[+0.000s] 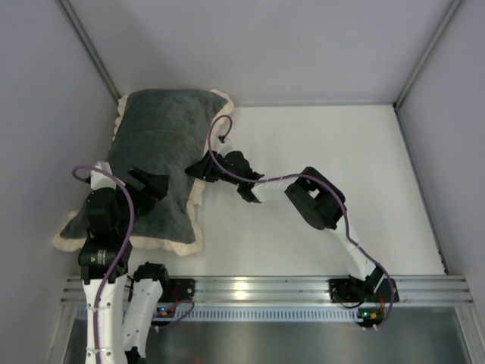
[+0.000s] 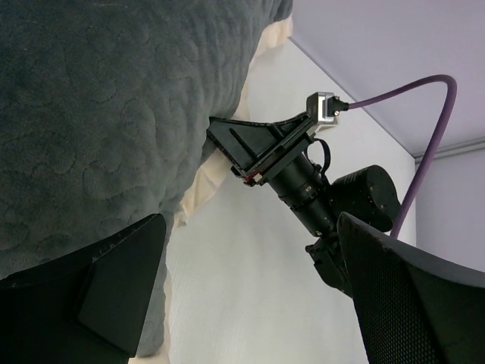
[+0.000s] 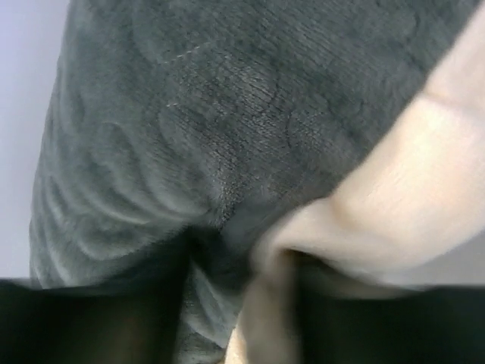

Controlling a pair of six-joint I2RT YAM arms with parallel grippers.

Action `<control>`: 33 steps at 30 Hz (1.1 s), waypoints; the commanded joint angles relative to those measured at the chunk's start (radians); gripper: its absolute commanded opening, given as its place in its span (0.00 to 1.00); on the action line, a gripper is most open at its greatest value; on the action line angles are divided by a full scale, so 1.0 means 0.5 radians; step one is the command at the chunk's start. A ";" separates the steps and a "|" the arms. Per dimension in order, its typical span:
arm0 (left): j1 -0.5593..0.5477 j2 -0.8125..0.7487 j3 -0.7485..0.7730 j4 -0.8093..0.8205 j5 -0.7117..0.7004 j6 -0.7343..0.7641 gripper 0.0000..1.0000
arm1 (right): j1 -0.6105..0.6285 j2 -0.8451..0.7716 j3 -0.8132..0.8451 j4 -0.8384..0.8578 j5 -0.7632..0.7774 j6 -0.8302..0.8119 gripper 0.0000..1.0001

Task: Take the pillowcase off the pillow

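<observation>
While the pillowcase (image 1: 159, 136) lies grey face up at the far left of the surface (image 1: 341, 136), pushed close against the left wall (image 1: 45, 114), it is seen to be plump and full; the pillow is judged to be inside, though none of its white fabric is shown. The cover's right edge, about midway along, is met by the right claw (image 1: 198, 168). From the wrist view a fold of grey plush and a lobe of the ruffled border (image 3: 409, 189) are gathered between its dark fingers, so the edge is taken to be pinched – probably because the frill offers loose cloth that can be lifted away from the filling. Whether only the cover has been caught, or the cushion beneath with it, cannot be told.

The left claw (image 1: 155, 188) is held spread wide above the near part of the grey face, nothing being gripped. It is likely placed there so the bulk can be pressed or grasped as an anchor – a cover pulled from one side alone would drag the whole bundle across the surface.
</observation>
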 commanded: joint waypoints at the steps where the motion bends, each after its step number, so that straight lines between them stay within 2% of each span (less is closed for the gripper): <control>1: 0.012 0.030 -0.023 -0.021 -0.017 0.023 0.98 | -0.028 0.037 0.109 0.293 -0.028 0.101 0.06; 2: 0.009 0.030 -0.035 -0.024 -0.023 0.026 0.98 | -0.041 0.022 0.075 0.290 -0.022 0.122 0.00; 4: 0.009 0.036 -0.035 -0.021 -0.048 0.035 0.98 | -0.056 -0.039 -0.050 0.363 0.033 0.135 0.00; 10: 0.009 0.119 -0.023 -0.049 -0.075 0.069 0.98 | -0.124 -0.688 -0.979 0.680 0.432 0.000 0.00; 11: 0.012 0.141 -0.032 -0.046 -0.072 0.066 0.98 | -0.145 -0.769 -1.218 0.710 0.511 -0.018 0.00; 15: 0.012 0.159 -0.103 -0.046 -0.051 0.063 0.98 | -0.271 -1.213 -1.765 0.848 0.629 -0.095 0.00; 16: 0.009 0.159 -0.103 -0.046 -0.023 0.063 0.98 | -0.326 -1.418 -1.939 0.824 0.653 -0.119 0.00; 18: 0.009 0.144 -0.088 -0.046 0.023 0.041 0.98 | -0.387 -1.640 -2.063 0.729 0.687 -0.257 0.00; 19: 0.009 0.132 -0.078 -0.043 0.065 0.032 0.98 | -0.436 -1.887 -2.133 0.513 0.708 -0.312 0.00; 21: 0.009 0.119 -0.045 -0.043 0.099 0.013 0.97 | -0.485 -2.149 -2.165 0.230 0.803 -0.481 0.00; 22: 0.012 0.113 -0.011 -0.043 0.109 0.013 0.97 | -0.534 -2.405 -2.171 0.107 0.831 -0.539 0.00; 23: 0.009 0.125 0.008 -0.043 0.142 0.013 0.97 | -0.565 -2.523 -2.138 -0.179 0.877 -0.601 0.00; 24: 0.009 0.132 0.020 -0.043 0.164 0.013 0.97 | -0.614 -2.734 -2.098 -0.331 0.896 -0.738 0.00; 26: 0.009 0.138 0.032 -0.043 0.204 0.001 0.97 | -0.639 -2.883 -1.874 -0.753 0.957 -0.901 0.00; 27: 0.009 0.135 0.026 -0.043 0.210 -0.002 0.97 | -0.639 -2.932 -1.770 -0.896 0.975 -1.087 0.00; 28: 0.009 0.122 0.023 -0.046 0.210 -0.005 0.97 | -0.636 -2.972 -1.544 -1.003 0.991 -1.153 0.00; 30: 0.012 0.110 -0.007 -0.043 0.210 -0.002 0.97 | -0.639 -2.954 -1.304 -1.252 0.890 -1.346 0.00; 31: 0.009 0.104 -0.014 -0.043 0.213 0.004 0.97 | -0.639 -2.881 -1.063 -1.311 0.814 -1.389 0.00; 33: 0.012 0.098 -0.026 -0.043 0.225 0.013 0.97 | -0.609 -2.658 -0.838 -1.427 0.581 -1.420 0.00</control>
